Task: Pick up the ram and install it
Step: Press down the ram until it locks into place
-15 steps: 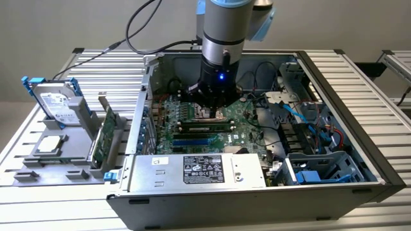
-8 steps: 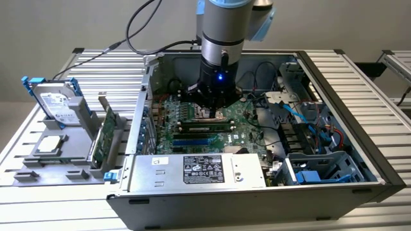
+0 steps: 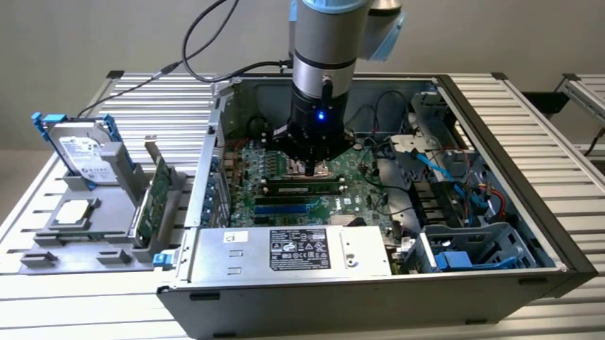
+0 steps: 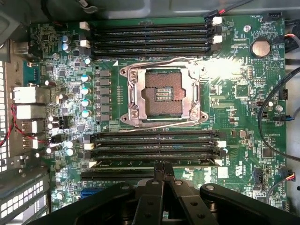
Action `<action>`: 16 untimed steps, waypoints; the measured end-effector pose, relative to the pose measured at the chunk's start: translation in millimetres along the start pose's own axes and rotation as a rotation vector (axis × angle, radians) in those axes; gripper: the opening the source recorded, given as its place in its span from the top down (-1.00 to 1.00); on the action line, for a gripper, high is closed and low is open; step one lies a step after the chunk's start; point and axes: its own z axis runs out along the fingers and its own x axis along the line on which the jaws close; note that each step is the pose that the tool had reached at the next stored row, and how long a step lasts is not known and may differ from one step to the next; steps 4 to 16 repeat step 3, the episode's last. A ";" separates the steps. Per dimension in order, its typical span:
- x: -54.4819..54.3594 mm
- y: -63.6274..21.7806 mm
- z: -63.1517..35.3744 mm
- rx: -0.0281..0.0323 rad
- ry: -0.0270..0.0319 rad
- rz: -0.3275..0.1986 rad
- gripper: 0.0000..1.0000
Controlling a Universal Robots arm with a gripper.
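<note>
In the exterior view, the grey and black robot arm descends from the top centre of the frame into the open black computer case [image 3: 557,248]. Its black gripper [image 3: 312,168] hangs with fingers pinched together just above the large green motherboard [image 3: 350,202]. Directly below it, near the frame's centre, the ram [image 3: 302,189], a long narrow green stick with black chips, lies seated in a slot. At the left of the frame, a silver hard drive with blue rails [image 3: 81,152] stands in a grey holder [image 3: 57,244].

In the wrist view, the closed gripper [image 4: 163,168] holds nothing and points at the ram [image 4: 154,161] in the black slot row below the square metal processor socket [image 4: 162,93] at centre.
</note>
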 end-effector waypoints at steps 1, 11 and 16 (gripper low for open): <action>0.0 0.0 0.0 0.0000 0.0000 0.000 0.79; 0.0 0.0 0.0 0.0000 0.0000 0.000 0.79; 0.0 0.0 0.0 0.0000 0.0000 0.000 0.79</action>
